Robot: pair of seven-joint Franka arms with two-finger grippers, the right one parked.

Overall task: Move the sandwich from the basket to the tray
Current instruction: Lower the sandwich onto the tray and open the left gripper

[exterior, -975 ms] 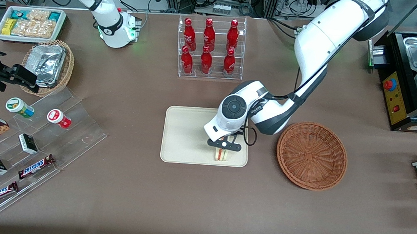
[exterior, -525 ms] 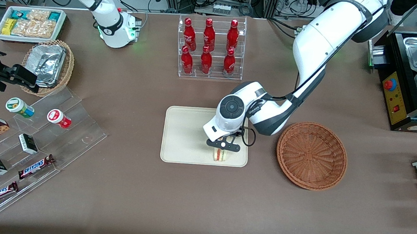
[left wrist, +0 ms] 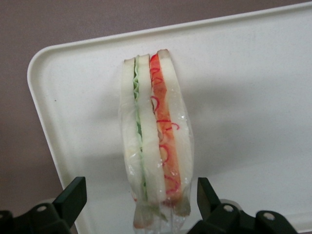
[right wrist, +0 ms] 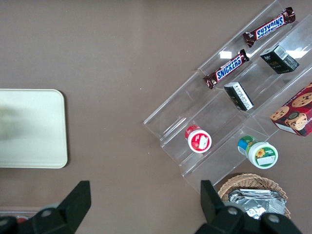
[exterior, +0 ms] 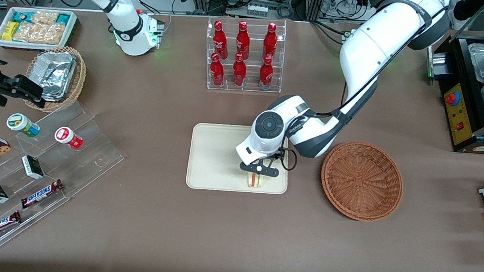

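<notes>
The sandwich (exterior: 256, 180) stands on edge on the cream-white tray (exterior: 213, 160), near the tray's corner closest to the basket and the front camera. In the left wrist view the sandwich (left wrist: 156, 136) shows white bread with green and red layers in clear wrap, resting on the tray (left wrist: 243, 97). My left gripper (exterior: 259, 169) hovers just above the sandwich; its fingers (left wrist: 73, 195) are spread wide on either side of the sandwich with gaps, touching nothing. The round reddish-brown wicker basket (exterior: 362, 181) sits empty beside the tray, toward the working arm's end.
A clear rack of red bottles (exterior: 243, 56) stands farther from the front camera than the tray. A clear stepped stand with candy bars (exterior: 18, 203) and a tan basket with a foil container (exterior: 54, 75) lie toward the parked arm's end. A black counter unit (exterior: 482, 88) stands at the working arm's end.
The gripper and wrist have risen very slightly above the sandwich; the sandwich stays in place on the tray.
</notes>
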